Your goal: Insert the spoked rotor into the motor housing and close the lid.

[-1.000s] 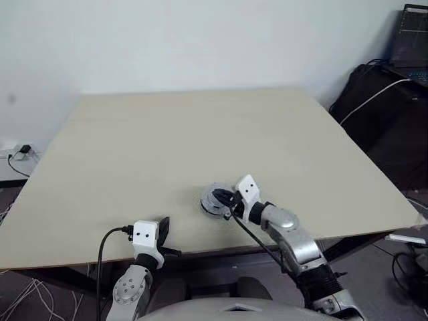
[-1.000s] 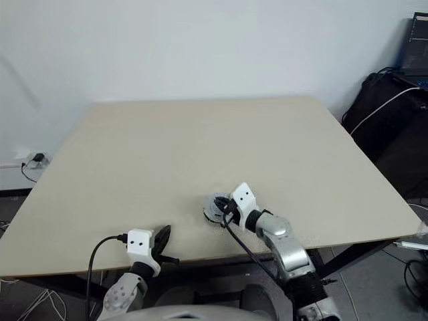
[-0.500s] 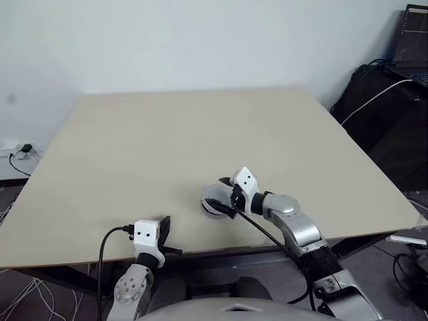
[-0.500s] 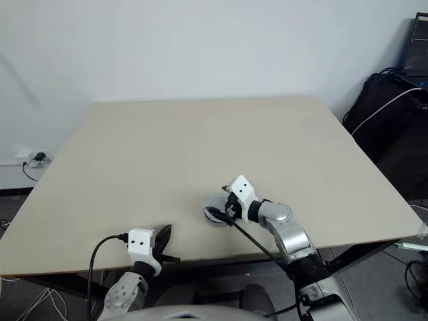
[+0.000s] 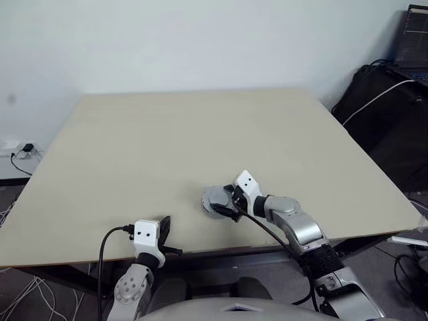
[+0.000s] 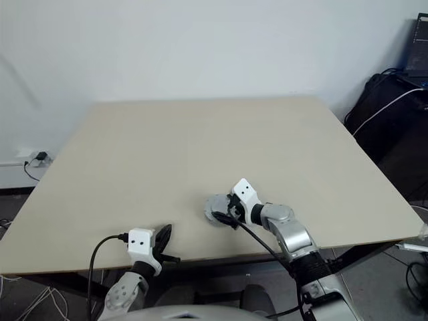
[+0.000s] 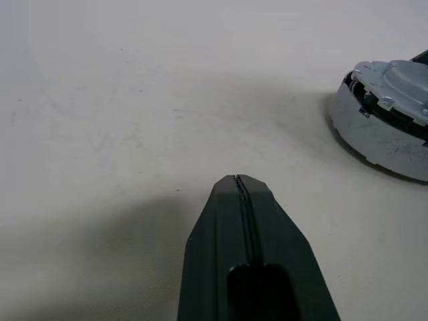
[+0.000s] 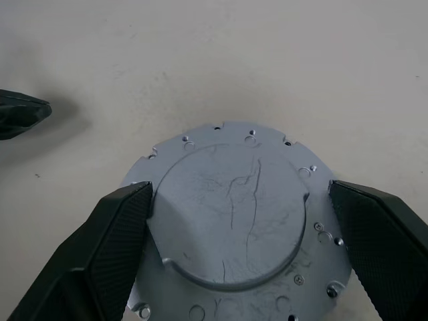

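The silver-grey lid [image 8: 234,227] lies smooth face up on the motor housing [image 7: 374,137], near the table's front edge, slightly right of its middle. My right gripper [image 8: 239,192] is open above it. Its black fingers [image 8: 100,261] stand on either side of the lid's raised middle and do not clamp it. The spoked rotor is hidden. My left gripper [image 7: 237,182] is shut and empty. It rests at the front edge of the table, to the left of the housing [image 5: 214,198] and apart from it.
The beige table [image 5: 187,134] stretches back to a white wall. A black bag [image 5: 381,107] with a white cable, and a laptop [image 5: 411,37], stand off the table's right side. A socket with a black plug in it is low on the wall at the left.
My right gripper has opened and let go of the lid, which now lies flat on the housing. The hand has sunk a little and tipped downward. The left arm has not moved.
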Motion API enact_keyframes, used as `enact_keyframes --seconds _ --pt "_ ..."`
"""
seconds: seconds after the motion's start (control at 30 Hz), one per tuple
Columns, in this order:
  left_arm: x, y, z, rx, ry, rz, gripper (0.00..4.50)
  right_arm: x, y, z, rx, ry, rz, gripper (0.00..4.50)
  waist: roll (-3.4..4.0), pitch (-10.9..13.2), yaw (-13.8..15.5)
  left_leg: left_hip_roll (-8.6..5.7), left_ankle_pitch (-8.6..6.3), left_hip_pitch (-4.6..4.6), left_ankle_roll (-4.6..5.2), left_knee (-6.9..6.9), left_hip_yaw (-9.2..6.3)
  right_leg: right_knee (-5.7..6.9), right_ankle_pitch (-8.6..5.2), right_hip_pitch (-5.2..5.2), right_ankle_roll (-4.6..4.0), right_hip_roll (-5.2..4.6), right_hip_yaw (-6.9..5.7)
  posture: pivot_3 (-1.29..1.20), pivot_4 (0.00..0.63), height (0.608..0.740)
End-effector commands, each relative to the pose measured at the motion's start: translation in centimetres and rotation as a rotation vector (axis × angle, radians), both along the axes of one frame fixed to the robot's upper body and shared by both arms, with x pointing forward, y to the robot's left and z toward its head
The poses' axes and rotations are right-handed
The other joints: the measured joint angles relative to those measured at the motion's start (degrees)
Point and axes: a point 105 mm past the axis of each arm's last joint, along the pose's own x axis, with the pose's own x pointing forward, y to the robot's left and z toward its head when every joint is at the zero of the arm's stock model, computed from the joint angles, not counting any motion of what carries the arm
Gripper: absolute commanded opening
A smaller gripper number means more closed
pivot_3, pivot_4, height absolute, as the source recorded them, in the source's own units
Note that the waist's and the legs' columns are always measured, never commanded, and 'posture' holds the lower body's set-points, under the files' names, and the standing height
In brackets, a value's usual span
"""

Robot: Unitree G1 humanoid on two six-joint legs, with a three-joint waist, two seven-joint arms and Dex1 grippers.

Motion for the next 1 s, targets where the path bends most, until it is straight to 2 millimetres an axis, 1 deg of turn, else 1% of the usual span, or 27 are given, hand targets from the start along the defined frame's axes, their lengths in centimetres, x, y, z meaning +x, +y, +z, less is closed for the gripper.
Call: enact_keyframes --seconds 0.03,0.07,0.17,0.5,0.73,1.0 --pt "0.6 -0.1 1.4 -0.003 -0.064 0.004 0.00 0.9 -0.1 0.7 -0.008 -0.039 -0.023 4.48 0.00 0.00 -0.01 0.00 0.00 0.00 0.00 0.00 0.00 0.00 0.00 0.00 0.00 0.00 0.00 0.00 0.000 0.740" --pt "0.6 0.0 1.4 -0.003 -0.063 0.005 0.00 0.9 -0.1 0.7 -0.009 -0.040 -0.025 4.08 0.00 0.00 -0.01 0.00 0.00 0.00 0.01 0.00 0.00 0.00 0.00 0.00 0.00 0.00 0.00 0.00 0.000 0.740" --pt "0.6 0.0 1.4 -0.004 -0.063 0.007 0.00 0.9 -0.1 0.6 -0.009 -0.039 -0.024 3.27 0.00 0.00 -0.03 0.00 0.00 0.00 0.00 0.01 0.00 0.00 0.01 0.00 0.01 0.01 0.00 0.00 0.000 0.740" --pt "0.6 -0.1 1.4 -0.006 -0.063 0.004 0.00 0.8 -0.1 1.1 0.005 -0.071 -0.028 3.24 0.00 0.00 -0.05 0.00 -0.05 0.01 -0.09 0.06 0.00 0.03 -0.05 0.01 0.20 0.01 0.01 0.00 0.000 0.740" --pt "0.6 -0.2 1.5 -0.004 -0.064 -0.001 0.00 0.6 -0.2 0.4 -0.055 -0.092 -0.020 3.24 0.01 0.00 -0.02 0.00 -0.04 0.00 -0.08 0.06 0.01 0.03 0.01 0.01 0.09 0.01 0.01 0.00 0.000 0.740" --pt "0.6 -0.2 1.4 -0.002 -0.061 0.001 0.00 0.6 -0.2 -0.3 -0.095 -0.067 -0.021 3.24 0.02 -0.04 -0.05 0.00 -0.05 0.02 -0.10 0.07 0.01 0.03 -0.07 0.03 0.25 0.00 0.01 0.00 0.000 0.740"
